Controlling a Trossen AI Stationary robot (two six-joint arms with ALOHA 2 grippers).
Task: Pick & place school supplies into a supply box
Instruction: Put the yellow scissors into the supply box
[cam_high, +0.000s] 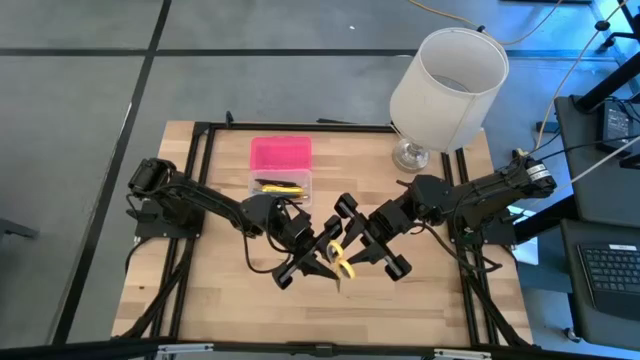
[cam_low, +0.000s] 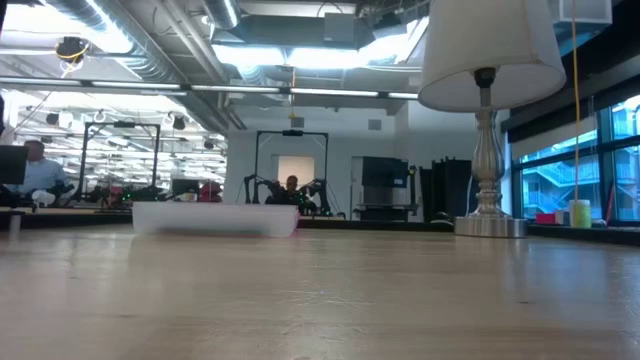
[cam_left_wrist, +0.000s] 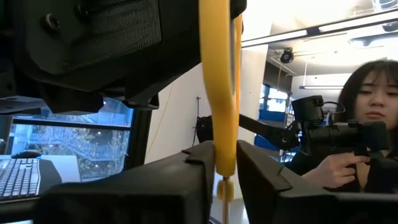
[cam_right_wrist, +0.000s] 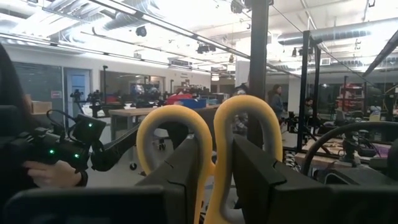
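Note:
Yellow-handled scissors (cam_high: 341, 260) hang in the air over the middle of the table, between my two grippers. My left gripper (cam_high: 322, 256) comes from the table's left and is shut on them. My right gripper (cam_high: 357, 246) comes from the right and is also shut on them. The supply box (cam_high: 281, 170) lies on the far middle of the table, its pink lid (cam_high: 281, 153) folded back. Dark and yellow pens (cam_high: 278, 186) lie in its clear base. In the low view the box (cam_low: 215, 218) shows as a pale flat case. My left gripper pinches a yellow handle (cam_left_wrist: 222, 155) of the scissors between its two fingers; the handle shows edge-on and runs on past the fingertips. The scissors are clear of the table. My right gripper pinches the scissors where the two yellow handle loops meet (cam_right_wrist: 216, 180), one finger on each side. Both loops (cam_right_wrist: 249, 109) stick out beyond the fingertips. The scissors are lifted clear of the table.
A big white lamp (cam_high: 448, 85) stands at the table's far right corner, with its base (cam_low: 487, 226) on the wood. A person holding a device (cam_left_wrist: 357, 146) shows beyond the table in the left wrist view. Bare wood lies along the near edge.

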